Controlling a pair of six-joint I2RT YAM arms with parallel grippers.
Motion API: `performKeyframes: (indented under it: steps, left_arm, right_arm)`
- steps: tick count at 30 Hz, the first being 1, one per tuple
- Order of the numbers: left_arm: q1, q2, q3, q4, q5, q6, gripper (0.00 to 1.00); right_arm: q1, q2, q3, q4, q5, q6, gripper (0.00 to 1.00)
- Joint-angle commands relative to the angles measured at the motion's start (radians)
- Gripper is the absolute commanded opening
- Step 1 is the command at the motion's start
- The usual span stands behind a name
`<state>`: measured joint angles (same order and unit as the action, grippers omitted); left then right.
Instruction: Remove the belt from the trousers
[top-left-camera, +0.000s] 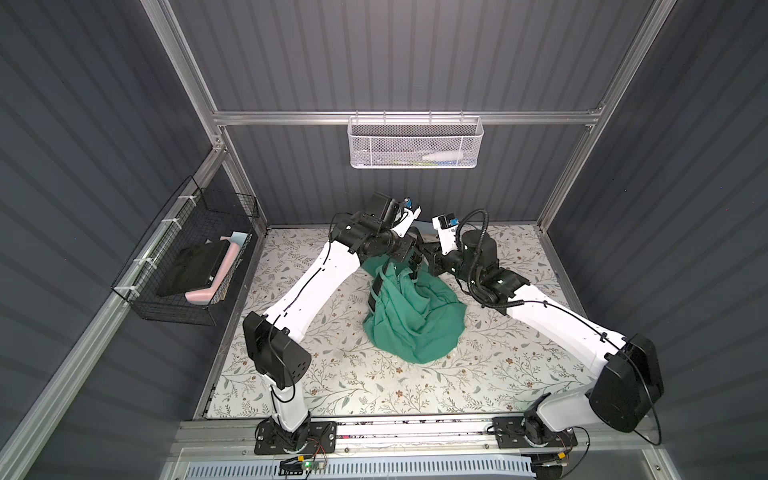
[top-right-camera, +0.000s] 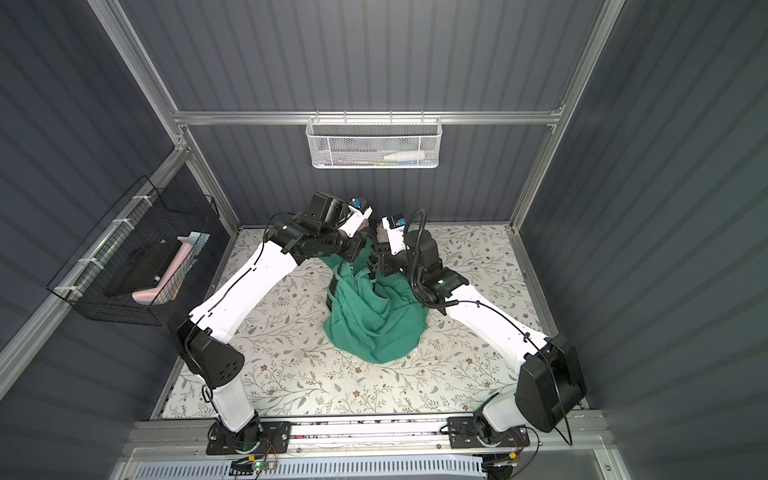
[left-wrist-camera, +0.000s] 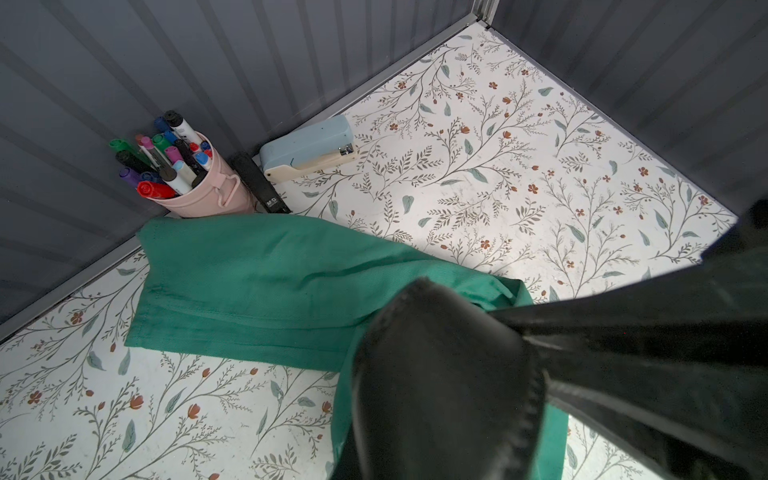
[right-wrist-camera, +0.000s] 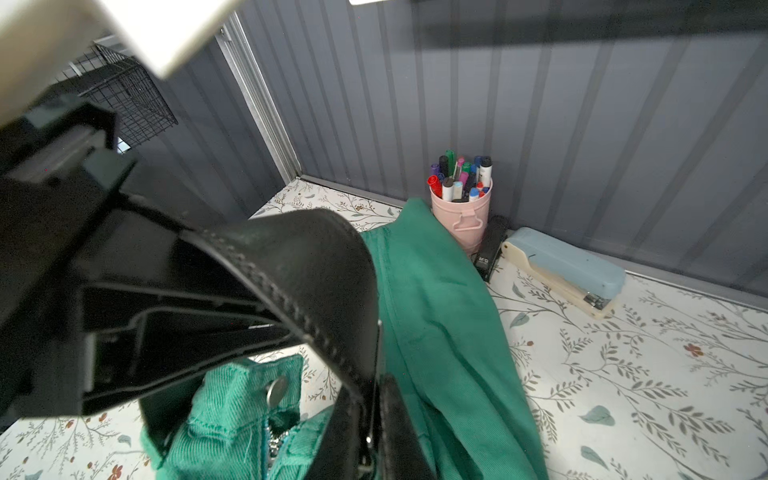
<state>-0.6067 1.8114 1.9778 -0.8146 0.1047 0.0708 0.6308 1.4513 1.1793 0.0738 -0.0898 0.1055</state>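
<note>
Black leather-like belt (left-wrist-camera: 436, 374), stiff and slick, bows, pinched in my left gripper (left-wrist-camera: 523, 332) over limp green cloth trousers (left-wrist-camera: 257, 291). My right gripper (right-wrist-camera: 286, 328) grips the belt too; I'd clamp the belt flat.

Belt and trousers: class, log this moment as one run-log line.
belt: looped up, not yet free | left gripper: shut on belt | right gripper: shut on belt | trousers: bunched on table

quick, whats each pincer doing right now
left pincer: closed, holding the belt
right pincer: closed, pinching the belt too
</note>
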Motion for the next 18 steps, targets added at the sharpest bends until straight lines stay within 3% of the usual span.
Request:
performKeyframes:
  steps: [1, 8, 12, 18]
  left_arm:
    - [0.001, -0.012, 0.059, 0.033, 0.012, -0.008, 0.0]
    - [0.001, -0.031, 0.062, 0.052, 0.081, -0.06, 0.0]
    - [0.001, -0.05, 0.092, 0.064, 0.129, -0.078, 0.0]
    - [0.001, -0.085, 0.102, 0.094, 0.189, -0.106, 0.0]
  right_arm:
    - [0.001, 0.011, -0.018, -0.013, -0.01, 0.014, 0.07]
    - [0.002, 0.017, -0.06, 0.024, -0.012, 0.02, 0.08]
    - [0.002, 0.024, -0.108, 0.063, 0.025, 0.02, 0.15]
    - [0.0, 0.054, -0.129, 0.076, 0.073, 0.029, 0.13]
